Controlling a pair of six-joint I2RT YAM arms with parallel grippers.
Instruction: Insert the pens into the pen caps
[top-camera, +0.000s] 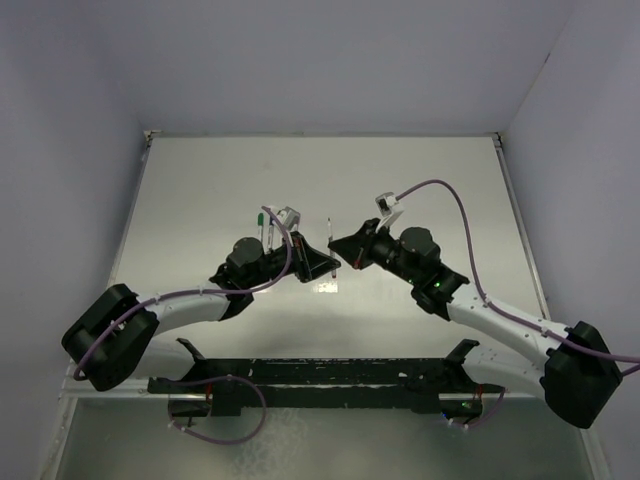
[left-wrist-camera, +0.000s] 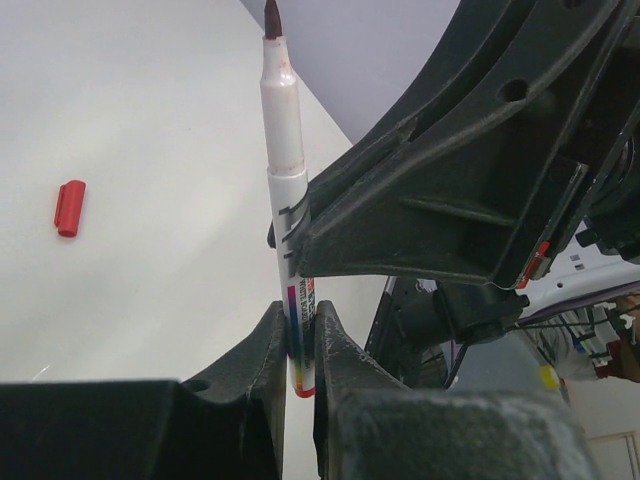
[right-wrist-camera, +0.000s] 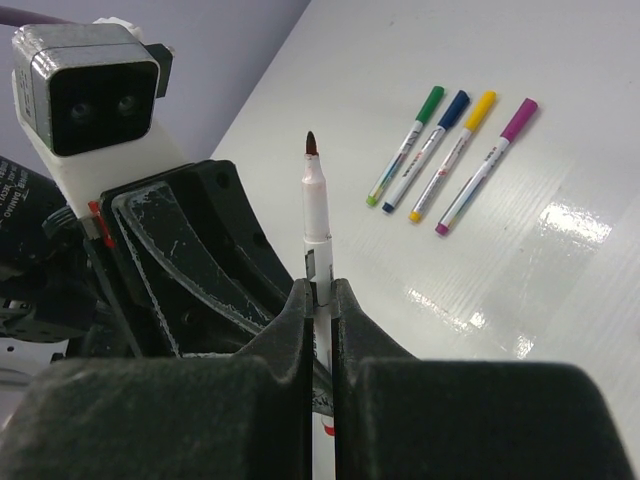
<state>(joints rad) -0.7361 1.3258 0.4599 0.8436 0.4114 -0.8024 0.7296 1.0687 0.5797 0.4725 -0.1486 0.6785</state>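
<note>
The left pincer (left-wrist-camera: 298, 330) is clenched on the lower barrel of the red pen (left-wrist-camera: 283, 130), which stands upright above the tabletop (left-wrist-camera: 150, 120) with its dark tip bare, and the right pincer (right-wrist-camera: 320, 300) is clenched on the same barrel a little higher. With both grasping one thin pen, any uneven pull could bend it, twist it in the grip or flick it loose. The red cap (left-wrist-camera: 70, 208) lies flat on the tabletop well apart from them, and neither pincer is free to fetch it; a hasty release could drop the pen tip-first and mark the surface. The four capped pens (right-wrist-camera: 440, 155) lie side by side, well apart from the pincers.
</note>
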